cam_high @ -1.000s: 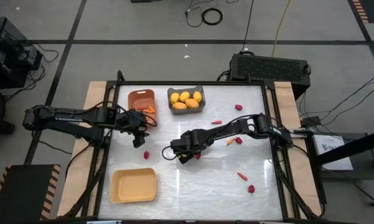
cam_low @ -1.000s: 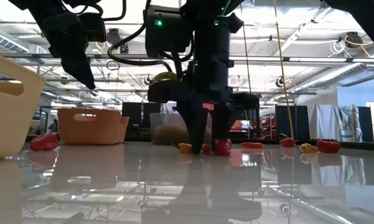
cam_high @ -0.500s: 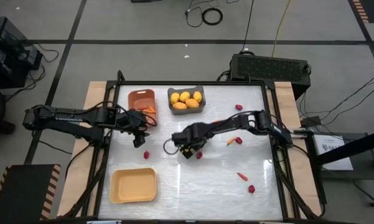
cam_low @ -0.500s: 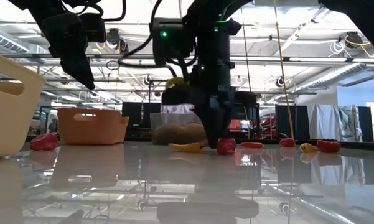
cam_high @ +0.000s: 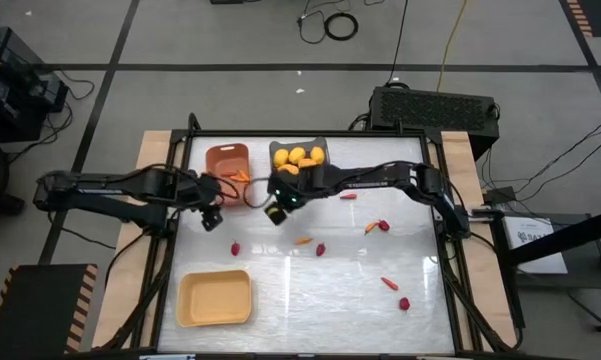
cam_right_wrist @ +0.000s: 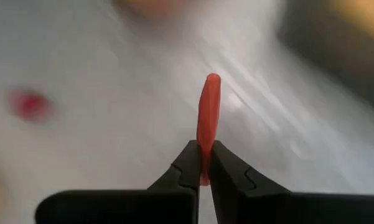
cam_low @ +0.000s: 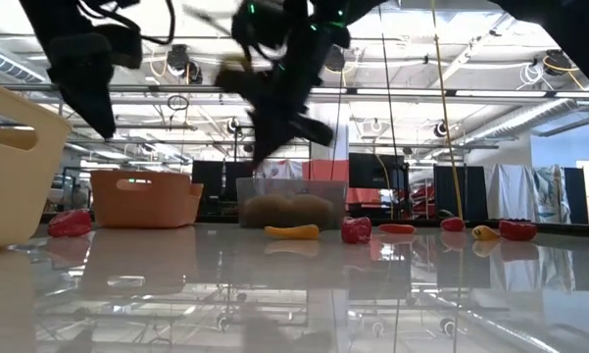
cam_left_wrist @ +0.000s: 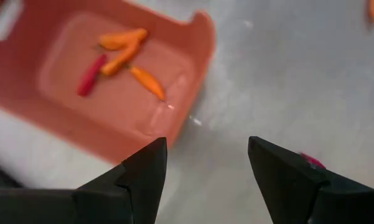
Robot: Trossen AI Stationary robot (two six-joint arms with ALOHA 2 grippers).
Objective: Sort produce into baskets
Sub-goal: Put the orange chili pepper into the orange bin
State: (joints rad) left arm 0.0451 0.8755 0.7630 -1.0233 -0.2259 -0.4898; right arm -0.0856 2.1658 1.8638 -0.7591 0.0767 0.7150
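Observation:
My right gripper (cam_high: 273, 212) is above the table just on the near side of the dark grey basket's left corner. It is shut on a thin red-orange stick (cam_right_wrist: 208, 106). The grey basket holds several yellow lemon-like fruits (cam_high: 298, 157). My left gripper (cam_left_wrist: 202, 162) is open and empty, and hovers by the orange-brown basket's near side (cam_left_wrist: 174, 118). That basket holds orange sticks (cam_left_wrist: 121, 50) and a red one. The pale yellow basket (cam_high: 213, 298) stands at the near left. My right gripper pinches one end of the red-orange stick (cam_right_wrist: 205, 149) between its two fingertips. The stick lies along the fingers and sticks out past them. It is lifted clear of the table.
Loose on the table lie an orange stick (cam_high: 302, 240), red pieces (cam_high: 235, 248) (cam_high: 320, 249) (cam_high: 384, 225) (cam_high: 404, 303), a red stick (cam_high: 348, 196) and orange pieces (cam_high: 370, 228) (cam_high: 389, 283). The two arms' grippers are close together near the orange-brown basket.
My right gripper has risen from the table's middle and gone toward the far left, toward the orange-brown basket, shut on the red-orange stick. An orange stick that lay by its fingers stays on the table. My left gripper has drawn back a little toward the left edge.

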